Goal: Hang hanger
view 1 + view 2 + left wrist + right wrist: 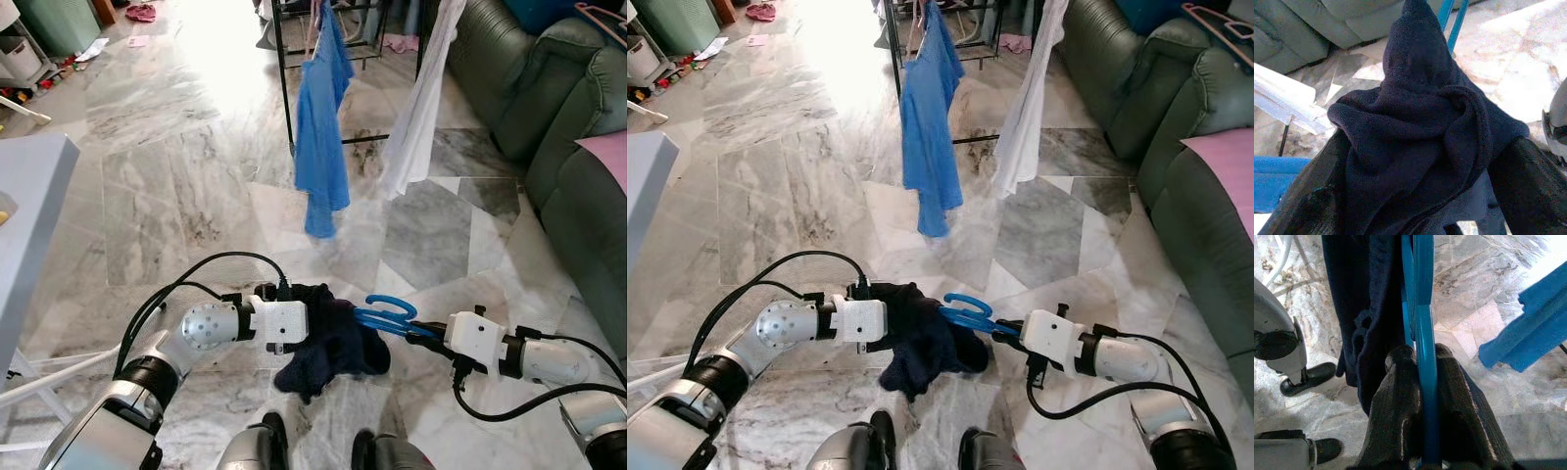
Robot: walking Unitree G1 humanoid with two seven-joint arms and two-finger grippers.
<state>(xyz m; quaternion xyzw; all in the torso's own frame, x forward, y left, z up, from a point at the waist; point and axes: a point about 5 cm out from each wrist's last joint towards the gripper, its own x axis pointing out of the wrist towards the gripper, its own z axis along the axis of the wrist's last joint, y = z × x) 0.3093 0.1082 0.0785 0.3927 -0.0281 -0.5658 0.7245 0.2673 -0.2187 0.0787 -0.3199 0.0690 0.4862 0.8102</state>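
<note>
A blue plastic hanger is held low in front of me, with a dark navy garment bunched on its left end. My right gripper is shut on the hanger's blue bar. My left gripper is buried in the navy cloth and open around it, its black fingers on both sides of the bundle. Ahead stands a black clothes rack with a blue shirt and a white garment hanging on it.
A dark green sofa runs along the right. A grey table edge is at the left. Marble floor lies open between me and the rack. Clutter sits at the far left back.
</note>
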